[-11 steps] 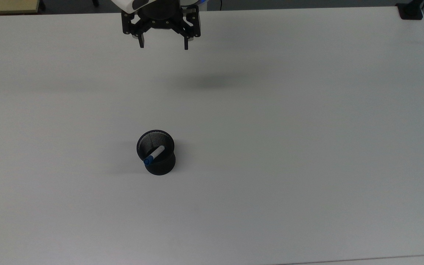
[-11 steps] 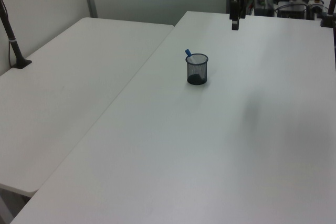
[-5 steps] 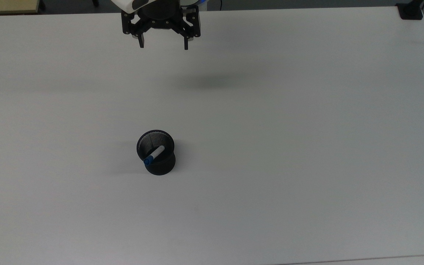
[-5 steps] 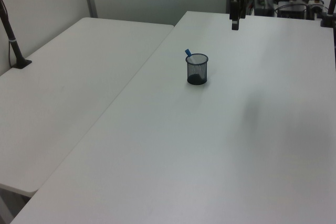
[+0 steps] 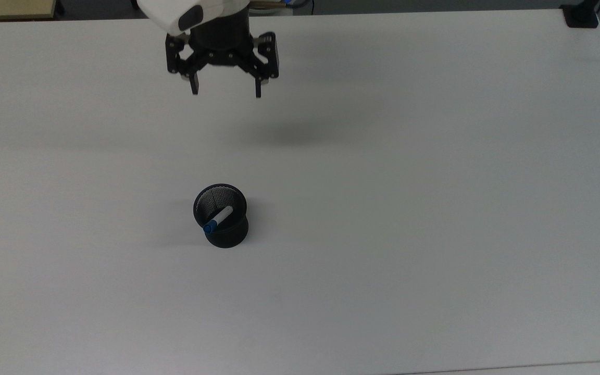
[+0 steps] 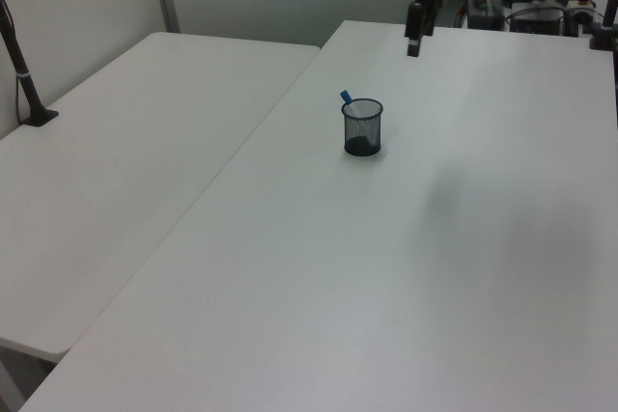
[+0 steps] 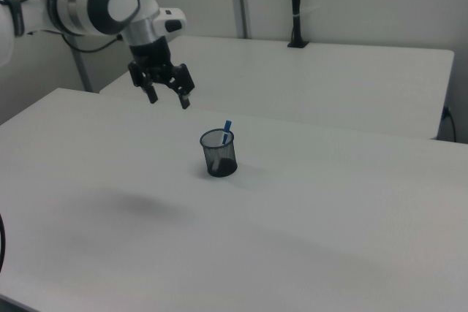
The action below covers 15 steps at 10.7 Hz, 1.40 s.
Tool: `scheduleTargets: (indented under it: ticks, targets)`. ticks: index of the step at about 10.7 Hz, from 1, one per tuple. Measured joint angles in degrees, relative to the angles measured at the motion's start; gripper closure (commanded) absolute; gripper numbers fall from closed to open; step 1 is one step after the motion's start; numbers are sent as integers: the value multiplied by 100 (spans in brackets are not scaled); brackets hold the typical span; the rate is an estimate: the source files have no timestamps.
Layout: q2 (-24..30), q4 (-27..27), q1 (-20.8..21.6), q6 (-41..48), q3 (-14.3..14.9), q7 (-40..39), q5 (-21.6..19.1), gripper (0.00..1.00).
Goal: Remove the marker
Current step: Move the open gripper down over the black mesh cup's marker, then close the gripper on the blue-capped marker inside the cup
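Down the top view's frame since a second ago, the claw now hangs over the white bench, closer to the cup yet well apart from it. Its two black fingers stand wide apart, holding nothing. The marker leans inside the black mesh cup, white barrel sloping down into it, blue cap poking above the rim at the top view's lower left. In the right view the claw hovers above the bench to the right view's left of the cup, the marker's blue end sticking up past the rim. In the left view the claw hangs beyond the cup.
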<state>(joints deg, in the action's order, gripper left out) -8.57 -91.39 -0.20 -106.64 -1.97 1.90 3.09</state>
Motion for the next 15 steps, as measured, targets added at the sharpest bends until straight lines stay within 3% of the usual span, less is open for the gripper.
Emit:
scheduleTargets:
  ticks: [6, 8, 12, 15]
  targets:
    - [-791, -18, -54, -1674, 9, 83, 12, 0]
    - [-1136, -13, -55, -2452, 25, 403, 138, 10]
    - [-1666, 0, -56, -3501, 31, 1148, 736, 44]
    - [-1926, 14, -54, -3876, 31, 1683, 1377, 60]
